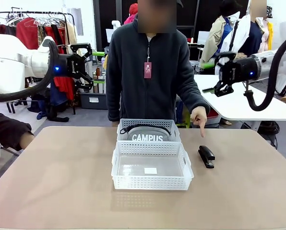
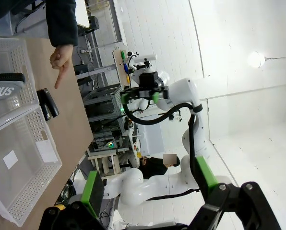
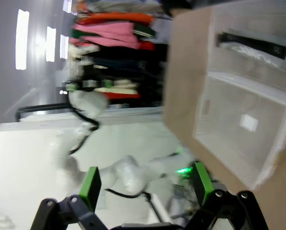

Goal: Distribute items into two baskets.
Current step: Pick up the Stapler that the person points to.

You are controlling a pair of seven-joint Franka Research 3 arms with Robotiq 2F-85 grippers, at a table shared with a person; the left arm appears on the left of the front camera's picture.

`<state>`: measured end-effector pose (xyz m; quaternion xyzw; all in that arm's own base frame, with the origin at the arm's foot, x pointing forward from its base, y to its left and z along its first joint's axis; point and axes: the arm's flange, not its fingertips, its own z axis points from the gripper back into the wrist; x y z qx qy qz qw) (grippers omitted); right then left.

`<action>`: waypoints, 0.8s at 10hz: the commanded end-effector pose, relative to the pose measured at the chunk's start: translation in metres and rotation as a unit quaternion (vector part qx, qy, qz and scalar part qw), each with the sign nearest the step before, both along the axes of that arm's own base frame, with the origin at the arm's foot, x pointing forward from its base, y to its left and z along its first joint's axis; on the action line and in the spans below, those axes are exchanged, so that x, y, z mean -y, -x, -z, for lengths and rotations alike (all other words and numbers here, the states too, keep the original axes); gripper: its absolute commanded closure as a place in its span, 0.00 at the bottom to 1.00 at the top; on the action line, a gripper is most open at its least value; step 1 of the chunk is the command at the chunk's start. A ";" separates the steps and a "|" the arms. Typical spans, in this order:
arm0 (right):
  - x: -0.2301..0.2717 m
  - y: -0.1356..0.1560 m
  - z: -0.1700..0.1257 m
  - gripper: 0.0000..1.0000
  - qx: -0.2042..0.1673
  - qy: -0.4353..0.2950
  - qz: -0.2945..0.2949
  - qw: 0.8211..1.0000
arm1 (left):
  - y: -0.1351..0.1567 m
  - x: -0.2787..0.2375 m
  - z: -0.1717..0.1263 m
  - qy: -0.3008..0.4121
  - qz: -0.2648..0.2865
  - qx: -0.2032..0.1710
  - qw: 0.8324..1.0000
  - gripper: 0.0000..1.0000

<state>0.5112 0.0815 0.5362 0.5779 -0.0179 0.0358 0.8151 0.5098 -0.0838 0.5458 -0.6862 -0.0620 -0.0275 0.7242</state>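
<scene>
Tan table [image 1: 52,182]: two baskets, touching; far basket [image 1: 126,123] holds one pouch [image 1: 148,135]. One stapler [image 1: 206,156] lies on table beside near basket [image 1: 151,182], one hand [image 1: 199,116] pointing at it. Both left gripper [image 1: 91,67] and right gripper [image 1: 216,74] released, aloft, holding nothing.

Near basket [image 1: 151,183] and far basket [image 1: 148,123] at its 12 o'clock — translucent white, lattice-perforated sides. Pouch [image 1: 148,135]: grey, white "CAMPUS" lettering, black strap. Stapler [image 1: 206,156] at 3 o'clock — black. Table [image 1: 52,182] tan. Left gripper [image 1: 92,67], right gripper [image 1: 211,76]: black, green pads.

Bright, even overhead light — right wrist view motion-blurred, both wrist views wide-angle warped.
</scene>
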 end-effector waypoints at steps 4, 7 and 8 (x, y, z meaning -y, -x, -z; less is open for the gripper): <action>-0.034 -0.006 -0.016 0.00 0.069 0.255 -0.030 0.964 | 0.002 0.000 -0.001 0.010 -0.003 -0.002 1.000 0.00; -0.038 -0.013 -0.020 0.00 0.076 0.363 -0.067 0.926 | 0.002 0.000 -0.001 0.010 -0.003 -0.002 1.000 0.00; -0.039 -0.015 -0.022 0.00 0.066 0.356 -0.072 0.929 | 0.002 0.000 -0.001 0.010 -0.003 -0.002 1.000 0.00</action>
